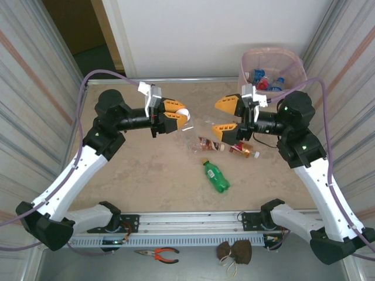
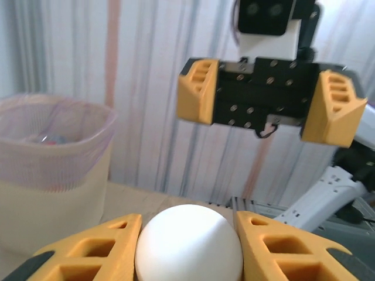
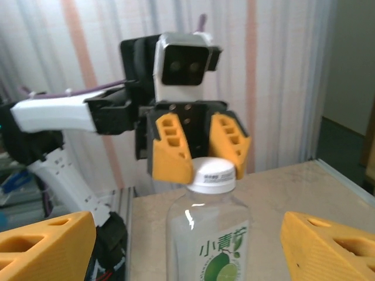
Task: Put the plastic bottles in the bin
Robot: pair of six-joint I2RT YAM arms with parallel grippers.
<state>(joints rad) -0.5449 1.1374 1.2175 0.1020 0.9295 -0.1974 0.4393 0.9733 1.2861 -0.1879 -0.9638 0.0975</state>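
I am pinching the white cap [image 2: 188, 243] of a clear bottle [image 3: 208, 240] in my left gripper [image 1: 179, 113]. The jaws are closed on the cap, and I am holding the bottle out over the table [image 1: 146, 170] with its body pointing toward my other arm. My right gripper [image 1: 225, 116] is standing wide open with its fingers still short of that body. Air is showing on both sides, so it is gripping nothing. I am judging this a handover, since the bin [image 1: 297, 65] is sitting on the right arm's side. Below, a green bottle [image 1: 215, 175] and two brownish bottles [image 1: 211, 144] are lying loose on the table. The bin is waiting at the far right corner with bottles lying inside, and the way to its rim is looking open, though the right wall is crowding close.
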